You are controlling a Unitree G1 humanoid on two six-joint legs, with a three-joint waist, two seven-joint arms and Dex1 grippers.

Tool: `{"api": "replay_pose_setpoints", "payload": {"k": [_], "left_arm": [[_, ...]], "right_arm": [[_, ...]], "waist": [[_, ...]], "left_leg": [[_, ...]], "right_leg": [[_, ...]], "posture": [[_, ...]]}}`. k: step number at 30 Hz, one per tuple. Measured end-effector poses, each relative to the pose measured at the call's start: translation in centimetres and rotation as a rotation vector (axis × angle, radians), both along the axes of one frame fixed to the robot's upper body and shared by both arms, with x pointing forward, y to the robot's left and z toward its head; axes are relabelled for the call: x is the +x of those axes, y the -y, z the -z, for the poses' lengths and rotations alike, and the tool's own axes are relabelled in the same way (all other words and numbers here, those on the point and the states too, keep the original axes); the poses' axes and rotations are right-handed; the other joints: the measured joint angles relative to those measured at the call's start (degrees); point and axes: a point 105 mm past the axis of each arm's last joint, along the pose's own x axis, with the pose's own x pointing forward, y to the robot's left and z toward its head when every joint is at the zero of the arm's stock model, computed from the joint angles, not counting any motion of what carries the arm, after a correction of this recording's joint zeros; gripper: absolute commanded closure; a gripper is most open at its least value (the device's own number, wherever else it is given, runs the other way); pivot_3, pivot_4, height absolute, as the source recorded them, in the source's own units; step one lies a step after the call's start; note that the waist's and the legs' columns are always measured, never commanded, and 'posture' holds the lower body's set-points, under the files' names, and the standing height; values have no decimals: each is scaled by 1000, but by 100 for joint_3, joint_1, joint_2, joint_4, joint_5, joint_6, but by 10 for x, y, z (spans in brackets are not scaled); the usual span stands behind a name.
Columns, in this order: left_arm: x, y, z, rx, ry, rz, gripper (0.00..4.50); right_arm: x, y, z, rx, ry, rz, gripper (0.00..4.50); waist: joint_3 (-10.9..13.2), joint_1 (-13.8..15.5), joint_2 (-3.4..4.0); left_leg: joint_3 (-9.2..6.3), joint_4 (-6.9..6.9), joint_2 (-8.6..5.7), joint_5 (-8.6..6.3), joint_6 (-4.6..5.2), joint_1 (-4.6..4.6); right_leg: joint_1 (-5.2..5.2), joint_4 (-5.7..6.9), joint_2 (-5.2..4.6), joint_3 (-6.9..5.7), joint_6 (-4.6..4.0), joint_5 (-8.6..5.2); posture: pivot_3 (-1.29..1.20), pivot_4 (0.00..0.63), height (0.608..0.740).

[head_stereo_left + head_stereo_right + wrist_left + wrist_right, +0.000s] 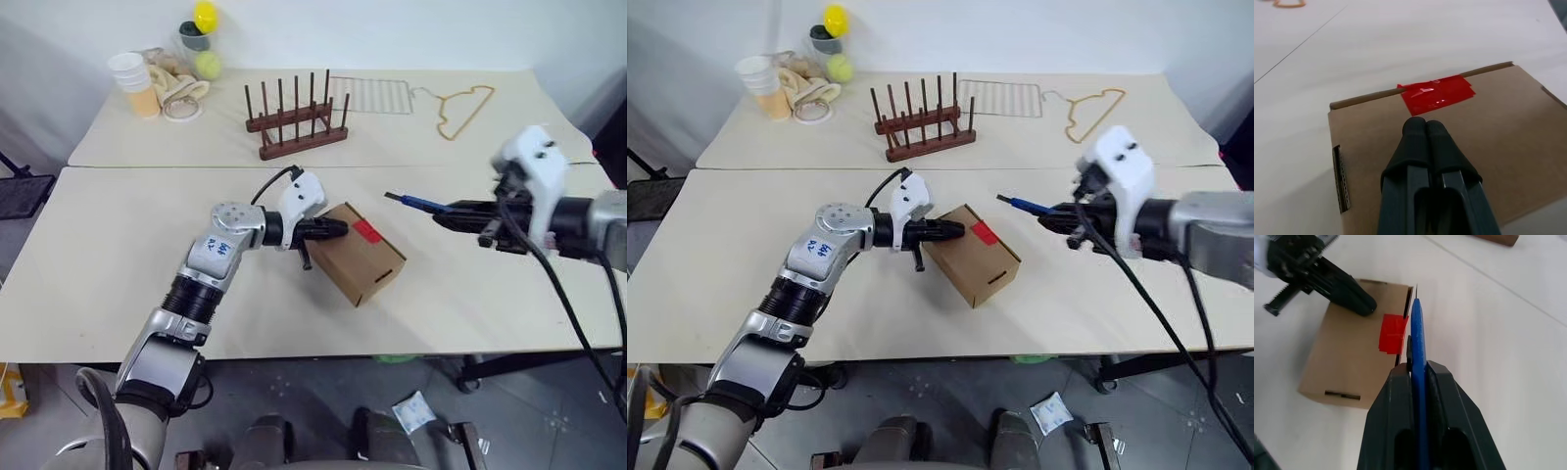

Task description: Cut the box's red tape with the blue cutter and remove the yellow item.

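On box point(361, 255) top, L gripper point(338, 228) pinched shut by red tape point(366, 230); R gripper point(1418, 377) clamps blue cutter point(1417, 333).

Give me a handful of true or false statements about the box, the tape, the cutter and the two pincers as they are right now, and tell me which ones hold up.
1. The right pincer is shut on the blue cutter. True.
2. The red tape has been peeled off the box. False: it is stuck across the edge of the box's top.
3. The left pincer is shut, its tips over the box top near the tape. True.
4. The box lies on its side with the flaps wide open. False: it sits closed on the table.
5. The cutter's tip is pressed into the tape. False: in the head views it is held clear of the box, to one side.
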Motion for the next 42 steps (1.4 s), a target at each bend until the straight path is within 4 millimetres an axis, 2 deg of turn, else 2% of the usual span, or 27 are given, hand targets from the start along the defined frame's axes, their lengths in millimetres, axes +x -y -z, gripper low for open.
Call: {"api": "replay_pose_setpoints", "payload": {"k": [3,6,16,27,34,42], "left_arm": [[1,5,0,9,-13,-13,4500],[0,6,0,9,-21,-14,4500],[-6,4,1,11,-34,-17,4500],[-8,3,2,14,-45,-24,4500],[-9,2,2,20,-46,-23,4500],[-11,0,2,24,-45,-21,4500]], "right_arm": [[10,-22,0,-6,-31,-11,4432],[14,-29,11,-39,-87,1,4432],[29,-24,19,-65,-99,81,4432],[25,-35,23,-55,-113,24,4432],[25,-33,36,-58,-137,42,4432],[24,-32,37,-67,-125,40,4432]], "waist": [[-1,7,1],[-1,10,2],[-2,-18,3],[-2,-29,4],[-3,-30,4],[-3,-33,5]], "left_leg": [[2,5,1,0,0,-1],[7,8,-1,0,-1,-9],[20,8,-1,0,-1,-9],[21,8,0,0,-1,-7],[23,8,0,0,-1,-7],[23,8,0,0,-1,-5]], "right_leg": [[0,8,1,-7,0,0],[1,9,0,-18,0,0],[0,10,1,-20,0,0],[0,11,2,-19,0,0],[0,12,2,-18,0,0],[0,13,2,-18,0,0]], "posture": [[0,150,740],[0,150,740],[0,150,740],[0,150,740],[0,150,740],[0,150,740]]}}
